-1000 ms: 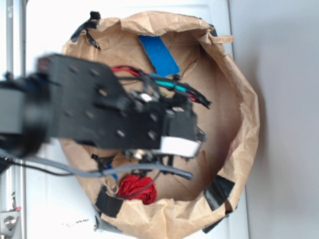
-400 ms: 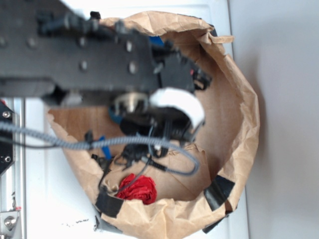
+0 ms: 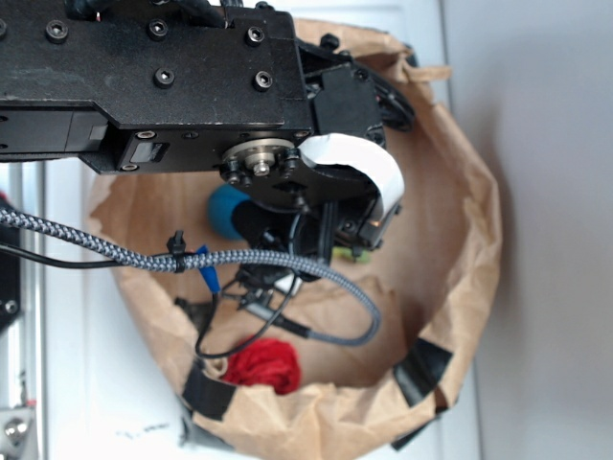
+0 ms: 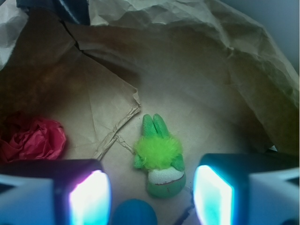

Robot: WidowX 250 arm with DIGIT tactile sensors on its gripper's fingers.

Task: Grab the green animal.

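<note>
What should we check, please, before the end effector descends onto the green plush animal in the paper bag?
1. Target in sight: ok. The green plush animal lies on the bag floor in the wrist view.
2. End effector open: ok. Its fingers stand wide apart with the toy between them.
3. Alignment: ok. The toy sits roughly centred in the gap.
4. Neighbours: not ok. The blue ball touches or nearly touches the toy's head; the red cloth lump lies well apart.
5. Height above the toy: cannot tell how much. The fingers are still above it.
6. Paper bag wall clearance: cannot tell.
</note>
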